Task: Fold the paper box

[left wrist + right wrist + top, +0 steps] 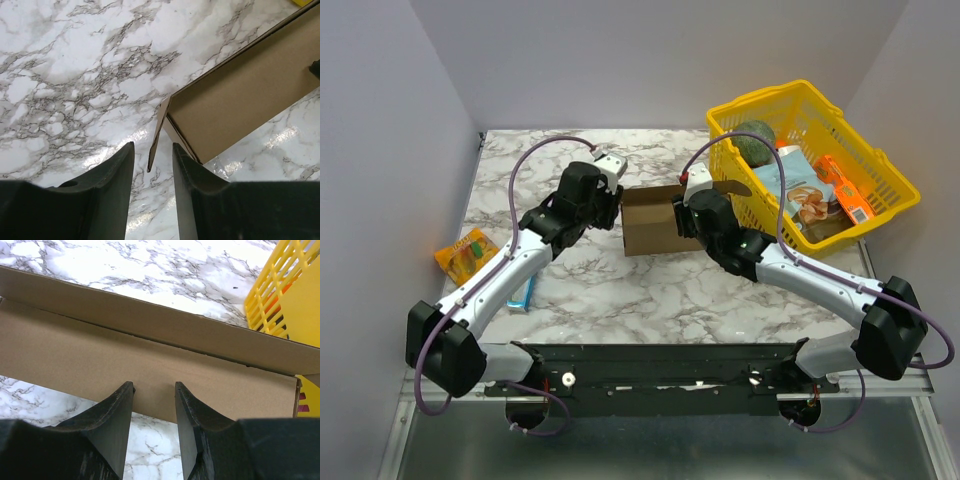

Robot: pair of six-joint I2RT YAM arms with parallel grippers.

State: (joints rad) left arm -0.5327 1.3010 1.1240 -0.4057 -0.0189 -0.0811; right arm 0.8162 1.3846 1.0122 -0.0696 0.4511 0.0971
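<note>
The paper box (648, 222) is plain brown cardboard, partly folded, standing on the marble table between my two arms. My left gripper (616, 210) is at the box's left end. In the left wrist view the left gripper (152, 145) is open, and a thin side flap (159, 125) of the box (240, 95) hangs in the gap between the fingers, untouched. My right gripper (683, 214) is at the middle of the box's long side. In the right wrist view the right gripper (154, 384) is open, its tips against a long brown panel (100, 352).
A yellow plastic basket (898, 188) with a green round item (755, 140) and printed packs stands at the back right, close to the box; its wall shows in the right wrist view (272, 295). An orange snack bag (467, 250) and a small blue carton (520, 293) lie at the left.
</note>
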